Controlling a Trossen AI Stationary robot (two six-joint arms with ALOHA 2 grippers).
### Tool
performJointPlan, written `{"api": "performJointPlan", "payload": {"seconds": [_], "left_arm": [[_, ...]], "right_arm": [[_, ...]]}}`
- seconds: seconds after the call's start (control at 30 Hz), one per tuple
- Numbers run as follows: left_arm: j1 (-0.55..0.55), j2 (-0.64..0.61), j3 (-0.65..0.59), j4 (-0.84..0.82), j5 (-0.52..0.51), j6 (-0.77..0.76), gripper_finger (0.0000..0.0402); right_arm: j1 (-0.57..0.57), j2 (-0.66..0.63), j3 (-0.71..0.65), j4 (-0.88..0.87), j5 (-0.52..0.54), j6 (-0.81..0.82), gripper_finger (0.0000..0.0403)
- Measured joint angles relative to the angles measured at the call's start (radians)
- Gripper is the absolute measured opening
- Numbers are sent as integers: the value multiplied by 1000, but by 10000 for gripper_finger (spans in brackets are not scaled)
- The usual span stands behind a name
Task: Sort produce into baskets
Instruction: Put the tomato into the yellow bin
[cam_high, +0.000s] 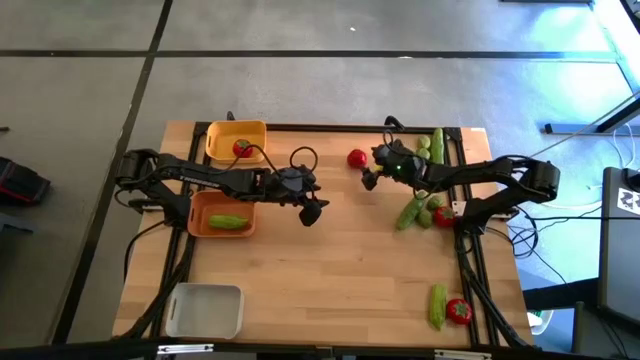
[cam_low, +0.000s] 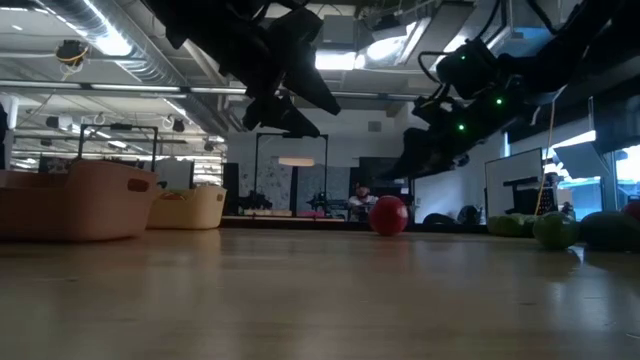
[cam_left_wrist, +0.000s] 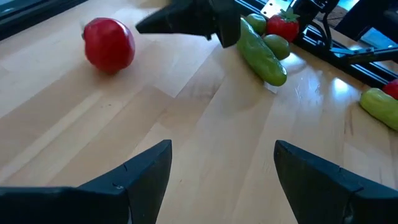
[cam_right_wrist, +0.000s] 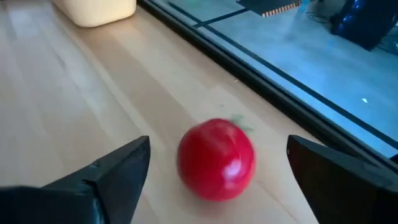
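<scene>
A red tomato (cam_high: 357, 158) rests on the table at the far middle; it also shows in the right wrist view (cam_right_wrist: 216, 160) and in the low view (cam_low: 389, 215). My right gripper (cam_high: 371, 177) is open just beside it, above the table, its fingers apart on either side of it in the right wrist view, touching nothing. My left gripper (cam_high: 312, 208) is open and empty above the table's middle, left of the tomato (cam_left_wrist: 109, 45). The yellow basket (cam_high: 222, 132) holds a tomato (cam_high: 241, 149). The orange basket (cam_high: 205, 205) holds a cucumber (cam_high: 228, 221). The white basket (cam_high: 205, 310) stands near left.
At the right edge lie two cucumbers (cam_high: 437, 143), several limes and a tomato (cam_high: 444, 215). A third cucumber (cam_high: 437, 305) and a tomato (cam_high: 459, 311) lie near right. Bare wood spans the near middle.
</scene>
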Motion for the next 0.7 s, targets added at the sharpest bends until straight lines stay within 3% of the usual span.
{"api": "performJointPlan", "payload": {"seconds": [0.7], "left_arm": [[-1,0,0,0,-1,16,276]], "right_arm": [[-8,0,6,1,9,-52,394]]}}
